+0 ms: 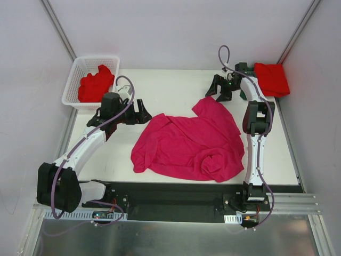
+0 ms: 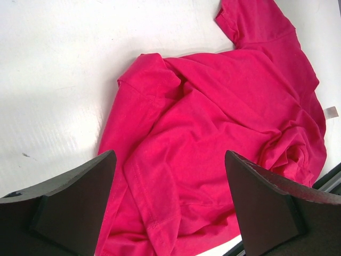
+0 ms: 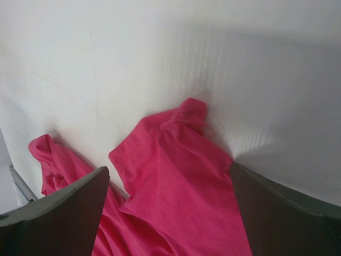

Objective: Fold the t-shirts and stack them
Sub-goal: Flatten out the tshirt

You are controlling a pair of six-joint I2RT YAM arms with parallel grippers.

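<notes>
left gripper point(image 1: 145, 112), spread wide, beside crumpled pink t-shirt point(image 1: 186, 141)

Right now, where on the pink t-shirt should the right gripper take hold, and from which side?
On the pink t-shirt, likely the sleeve pointing to the far edge, from above: it lies flat, clear of the bunched folds, and the open right gripper hangs by its hem.

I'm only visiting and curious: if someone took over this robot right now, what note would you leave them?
Left gripper: open, empty, beside the pink t-shirt.
Right gripper: open, empty, over its far sleeve.
The pink t-shirt lies crumpled mid-table, unfolded.
Done: a folded red t-shirt sits at the far right corner.
Left: fold the pink one, then the bunched red t-shirt in the white basket; stack them.
</notes>
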